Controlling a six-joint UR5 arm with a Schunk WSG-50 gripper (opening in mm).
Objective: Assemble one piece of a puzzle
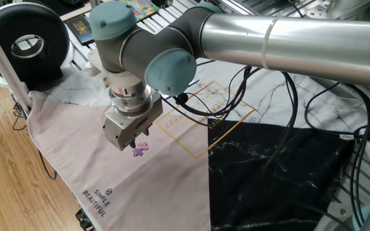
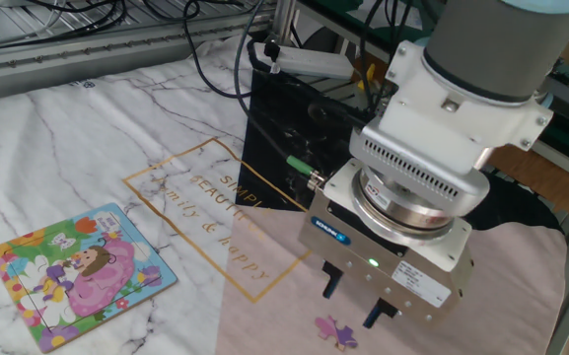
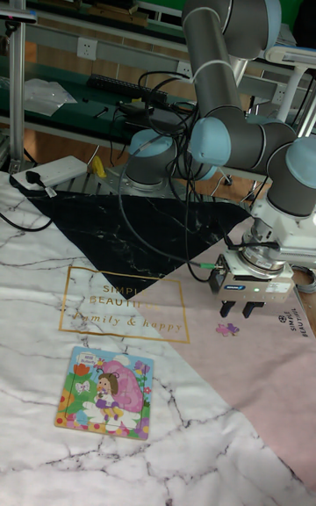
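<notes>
**Poised over the loose piece, nothing gripped yet**

The desk (image 2: 47, 118) wears a printed cloth in three fields: white marble, black marble, and a pale pink panel running to the near edge in the tall fixed view. That flat, plain cloth is why both task things lie face-up and easy to reach.

The small square jigsaw board with the pink, yellow and green cartoon girl and blue border (image 3: 105, 391) sits on the white marble part, toward the desk's left corner in that same view, well apart from me.

My grey two-finger pincer (image 2: 354, 300) points straight down over the pink panel. My black fingers (image 2: 331, 283) stand parted, with nothing between them.

The tiny purple-violet jigsaw piece with knobbed edges (image 2: 336, 331) lies flat on the pink cloth just beneath my fingertips, slightly off to one side. I judge I need to centre over it before descending to close.
</notes>
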